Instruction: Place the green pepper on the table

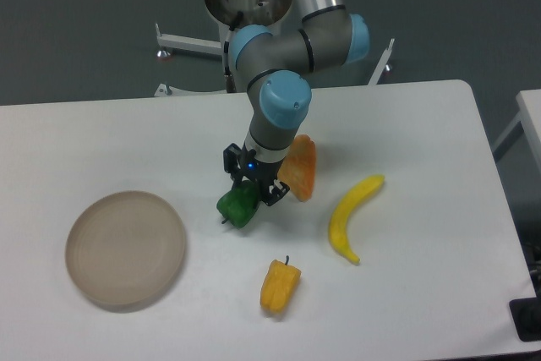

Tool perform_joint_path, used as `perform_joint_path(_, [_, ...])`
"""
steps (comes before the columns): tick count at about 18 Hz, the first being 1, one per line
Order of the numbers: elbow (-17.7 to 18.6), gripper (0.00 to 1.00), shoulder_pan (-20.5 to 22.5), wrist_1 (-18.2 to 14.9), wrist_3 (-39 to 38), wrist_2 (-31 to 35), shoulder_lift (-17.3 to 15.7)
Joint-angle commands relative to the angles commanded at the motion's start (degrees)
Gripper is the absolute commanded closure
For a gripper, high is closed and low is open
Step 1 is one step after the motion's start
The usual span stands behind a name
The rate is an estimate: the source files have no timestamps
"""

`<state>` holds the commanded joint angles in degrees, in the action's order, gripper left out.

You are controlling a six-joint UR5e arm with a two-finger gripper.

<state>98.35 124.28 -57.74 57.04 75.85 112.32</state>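
Note:
The green pepper [237,207] is small, glossy and dark green, and rests on or just above the white table [423,124] near its middle. My gripper [253,192] points down right over the pepper, its black fingers above the pepper's upper right side. The fingers are partly open above the pepper. I cannot tell whether the pepper touches the tabletop.
A round beige plate [126,248] lies at the left front. An orange piece [299,167] stands just right of the gripper. A yellow banana [352,217] lies to the right. A yellow-orange pepper [280,286] lies in front.

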Motion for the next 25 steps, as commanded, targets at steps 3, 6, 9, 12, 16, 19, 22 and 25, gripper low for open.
perform_joint_path(3, [0.0,0.54,-0.1,0.0,-0.1,0.0,0.0])
perform_joint_path(6, [-0.2,0.4,0.0,0.0,-0.1,0.0,-0.1])
perform_joint_path(9, [-0.2,0.26,0.4,-0.1,-0.3,0.0,-0.3])
perform_joint_path(12, [-0.4,0.12,1.1,-0.1,-0.3,-0.1,-0.7])
perform_joint_path(16, [-2.3,0.01,1.8,-0.4,-0.4,0.5,-1.1])
perform_joint_path(19, [-4.9,0.0,2.7,-0.9,-0.3,1.1,-0.8])
perform_joint_path(22, [-8.0,0.0,4.2,-1.0,0.4,4.9,-0.3])
perform_joint_path(25, [-12.1,0.0,5.4,-1.0,0.9,6.5,1.4])
